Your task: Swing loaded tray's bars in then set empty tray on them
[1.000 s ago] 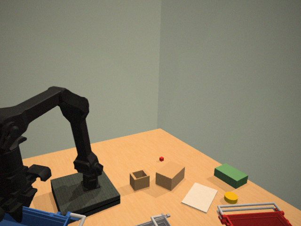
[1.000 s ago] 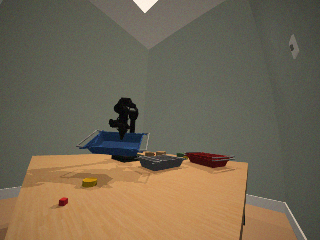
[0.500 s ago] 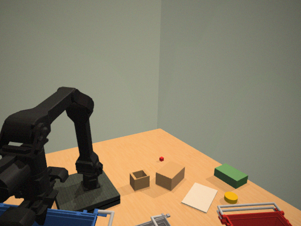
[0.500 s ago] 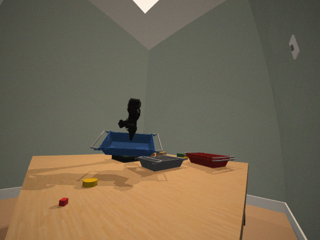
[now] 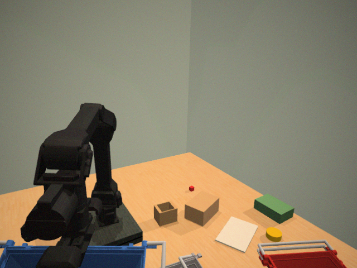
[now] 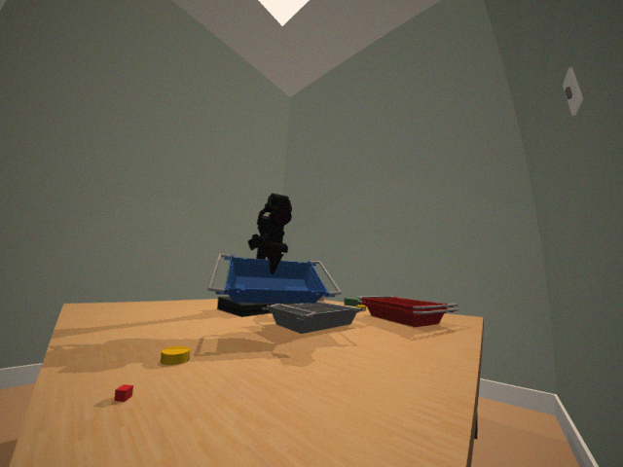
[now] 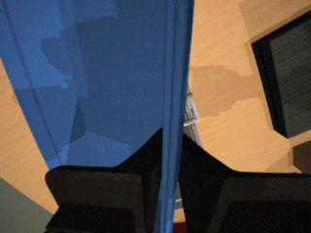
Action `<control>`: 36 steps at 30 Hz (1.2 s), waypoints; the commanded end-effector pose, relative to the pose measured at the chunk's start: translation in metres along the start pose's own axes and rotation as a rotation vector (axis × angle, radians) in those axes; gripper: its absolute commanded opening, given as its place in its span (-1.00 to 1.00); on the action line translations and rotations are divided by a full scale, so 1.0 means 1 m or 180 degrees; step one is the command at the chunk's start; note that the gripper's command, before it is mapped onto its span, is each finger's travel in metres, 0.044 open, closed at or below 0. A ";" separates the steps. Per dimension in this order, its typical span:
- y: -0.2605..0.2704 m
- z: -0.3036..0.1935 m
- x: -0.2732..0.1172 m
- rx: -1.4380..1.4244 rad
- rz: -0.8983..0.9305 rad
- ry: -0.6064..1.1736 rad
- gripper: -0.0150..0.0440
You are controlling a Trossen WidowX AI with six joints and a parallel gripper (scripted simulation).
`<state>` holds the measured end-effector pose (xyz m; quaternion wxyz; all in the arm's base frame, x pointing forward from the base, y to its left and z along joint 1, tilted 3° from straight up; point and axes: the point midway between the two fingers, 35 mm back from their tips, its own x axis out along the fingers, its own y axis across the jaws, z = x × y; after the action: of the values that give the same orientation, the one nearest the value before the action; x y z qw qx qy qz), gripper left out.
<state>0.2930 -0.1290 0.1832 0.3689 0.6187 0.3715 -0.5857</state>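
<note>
My gripper [image 6: 273, 271] [image 7: 168, 132] is shut on the long rim wall of the empty blue tray [image 5: 115, 257] [image 6: 276, 295] [image 7: 117, 63]. The tray hangs above the table, tipped so that its inside faces the exterior view. Its wire bars [image 5: 163, 253] [image 6: 214, 273] stick out past its ends. The grey tray [image 6: 314, 320] stands on the table, lower than the blue one and partly beyond it in the wrist view. Its wire bars [image 5: 182, 262] [image 6: 297, 309] lie in across its top; how level they lie cannot be told. Its load cannot be made out.
A red tray [image 5: 305, 259] [image 6: 402, 311] with its bars out stands to the right. A brown box [image 5: 201, 209], an open box [image 5: 165, 214], a white sheet [image 5: 236, 234] and a green block [image 5: 274, 208] lie behind. A yellow disc [image 6: 174, 355] and red block [image 6: 124, 393] lie in front.
</note>
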 end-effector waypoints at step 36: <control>-0.045 -0.135 -0.011 -0.1147 0.0132 0.0049 -0.49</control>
<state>0.3136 0.0043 0.1887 0.4675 0.5495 0.4671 -0.5113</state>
